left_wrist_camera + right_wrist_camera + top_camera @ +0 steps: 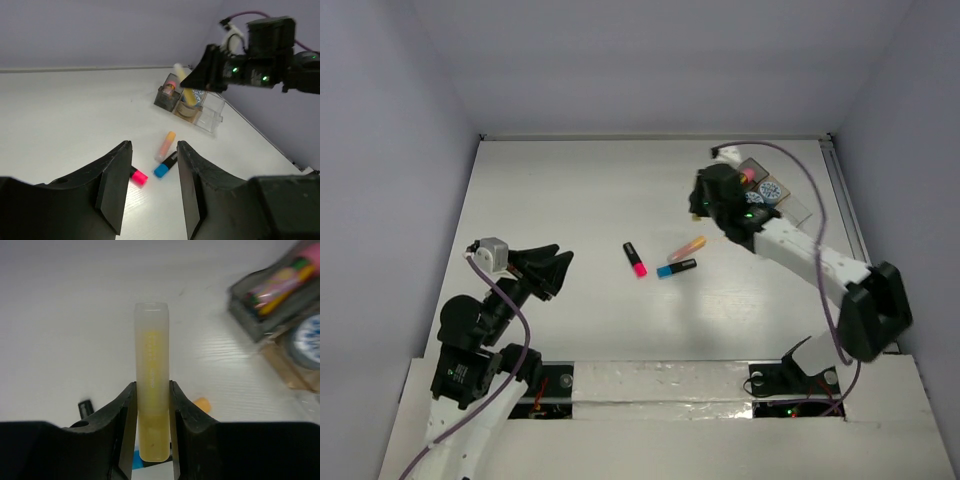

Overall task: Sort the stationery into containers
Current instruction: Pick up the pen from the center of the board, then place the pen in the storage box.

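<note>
Counter (570,200), trays (209,116) at far right. Right tool (152,387) clamped on yellow highlighter (151,340), in the air close by the trays; looks like the carry step. Next: centre over a tray, lower, release. Left tool (154,150) wide open, empty.

White arms (800,250), black joints (875,310), purple cables (525,335)

white table (570,200) boxed in by plain pale lilac walls (650,60).

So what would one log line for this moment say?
right claw: shut on yellow highlighter, near trays | left claw: open, holding nothing | on table: orange highlighter, pink-black highlighter, blue-black highlighter
</note>
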Controlling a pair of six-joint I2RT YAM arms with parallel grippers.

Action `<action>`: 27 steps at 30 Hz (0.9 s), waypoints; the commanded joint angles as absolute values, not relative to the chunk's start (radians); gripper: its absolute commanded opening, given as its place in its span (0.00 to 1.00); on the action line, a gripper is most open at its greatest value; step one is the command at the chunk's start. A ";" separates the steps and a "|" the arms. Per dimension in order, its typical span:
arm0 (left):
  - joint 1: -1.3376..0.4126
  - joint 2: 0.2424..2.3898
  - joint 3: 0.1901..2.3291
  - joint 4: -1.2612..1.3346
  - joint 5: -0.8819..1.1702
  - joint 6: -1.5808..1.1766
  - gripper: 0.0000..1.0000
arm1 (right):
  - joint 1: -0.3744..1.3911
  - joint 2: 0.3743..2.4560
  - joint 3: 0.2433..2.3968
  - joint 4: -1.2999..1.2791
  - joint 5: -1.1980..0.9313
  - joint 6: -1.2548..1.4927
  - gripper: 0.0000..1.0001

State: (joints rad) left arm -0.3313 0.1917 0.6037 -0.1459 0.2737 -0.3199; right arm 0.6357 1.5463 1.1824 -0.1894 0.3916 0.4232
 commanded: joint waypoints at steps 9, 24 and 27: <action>-0.405 0.118 0.606 -0.095 0.282 -0.319 0.39 | 0.157 1.129 0.841 -0.238 0.410 0.577 0.00; -0.414 0.101 0.607 -0.098 0.270 -0.319 0.39 | 0.017 1.305 0.847 -0.158 0.310 0.595 0.08; -0.414 0.103 0.609 -0.101 0.265 -0.318 0.39 | 0.017 1.333 0.850 -0.135 0.304 0.629 0.09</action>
